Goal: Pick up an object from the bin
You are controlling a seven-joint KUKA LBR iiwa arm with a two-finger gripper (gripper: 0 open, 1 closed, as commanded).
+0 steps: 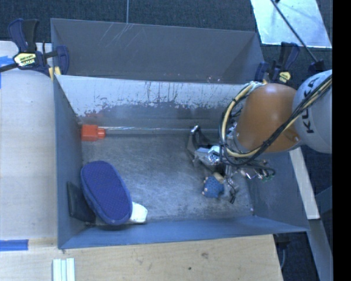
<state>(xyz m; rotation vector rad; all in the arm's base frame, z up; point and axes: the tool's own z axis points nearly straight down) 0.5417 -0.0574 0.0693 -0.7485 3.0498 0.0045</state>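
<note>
Your gripper [217,170] sat low over the bin floor at the right-centre of the frame, hanging from the arm's orange wrist cover [268,117] with its loops of cable. You could not tell from this view whether it stood wide or narrow: the metal parts and wires at its tip ran together. Just below it in the frame lay a small blue object [212,187] with a speck of yellow on it, touching or nearly touching the tip, and whether it was gripped was not clear.

You had the other things well apart from it. A clear tube with an orange cap [93,133] lay along the foot of the far wall, upper left. In the lower left corner sat a dark blue oval pad [105,192] with a white piece [138,213] at its lower end and a black piece [78,201] beside it.
</note>
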